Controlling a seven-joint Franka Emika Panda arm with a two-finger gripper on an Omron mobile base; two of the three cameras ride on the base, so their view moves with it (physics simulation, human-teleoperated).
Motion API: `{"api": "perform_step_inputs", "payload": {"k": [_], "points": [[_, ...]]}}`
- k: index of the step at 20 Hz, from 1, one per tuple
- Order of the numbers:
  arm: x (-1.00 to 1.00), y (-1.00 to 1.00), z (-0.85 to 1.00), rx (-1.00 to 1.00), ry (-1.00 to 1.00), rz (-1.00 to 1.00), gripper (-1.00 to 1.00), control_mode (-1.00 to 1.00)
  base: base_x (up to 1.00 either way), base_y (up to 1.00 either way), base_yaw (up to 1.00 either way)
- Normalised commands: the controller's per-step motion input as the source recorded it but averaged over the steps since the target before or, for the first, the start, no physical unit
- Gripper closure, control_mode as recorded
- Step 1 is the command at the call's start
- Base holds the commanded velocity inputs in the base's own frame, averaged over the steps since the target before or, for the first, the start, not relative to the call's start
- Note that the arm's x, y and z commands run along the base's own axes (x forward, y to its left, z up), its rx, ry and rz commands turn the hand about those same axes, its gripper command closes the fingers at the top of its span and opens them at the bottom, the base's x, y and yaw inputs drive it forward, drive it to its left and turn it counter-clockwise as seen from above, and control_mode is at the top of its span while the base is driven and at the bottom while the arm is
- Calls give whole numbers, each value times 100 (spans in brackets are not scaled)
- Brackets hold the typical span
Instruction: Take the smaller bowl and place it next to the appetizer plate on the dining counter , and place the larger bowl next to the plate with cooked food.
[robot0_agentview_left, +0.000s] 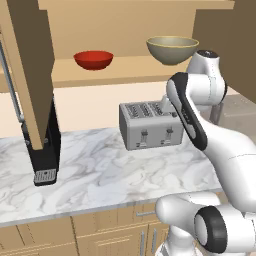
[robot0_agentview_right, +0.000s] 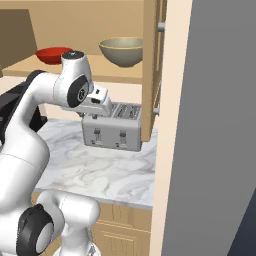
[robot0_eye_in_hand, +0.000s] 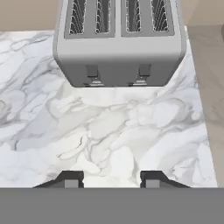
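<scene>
The tool (robot0_eye_in_hand: 111, 178) hangs over the marble counter (robot0_eye_in_hand: 109, 131), fingers apart and empty. Behind it a toaster (robot0_eye_in_hand: 119, 39) sits near the counter's back edge. Above, the shelf (robot0_agentview_left: 120, 70) carries the smaller bowl (robot0_agentview_left: 93, 59) and the larger bowl (robot0_agentview_left: 172, 49), well apart.

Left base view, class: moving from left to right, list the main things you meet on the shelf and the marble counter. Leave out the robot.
Black coffee machine under the open wooden cabinet door → shallow glossy red bowl on the shelf → silver four-slot toaster on the marble counter → deep olive-tan bowl with a yellow rim on the shelf.
</scene>
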Motion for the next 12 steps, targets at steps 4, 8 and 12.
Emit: {"api": "perform_step_inputs", "payload": {"k": [4, 8, 12], "points": [[-10, 0, 6, 0, -13, 0, -100, -100, 0, 0, 0], [-25, 3, 17, -1, -30, -3, -100, -100, 0, 0, 0], [-34, 0, 25, 0, -43, -4, -100, -100, 0, 0, 0]]}}
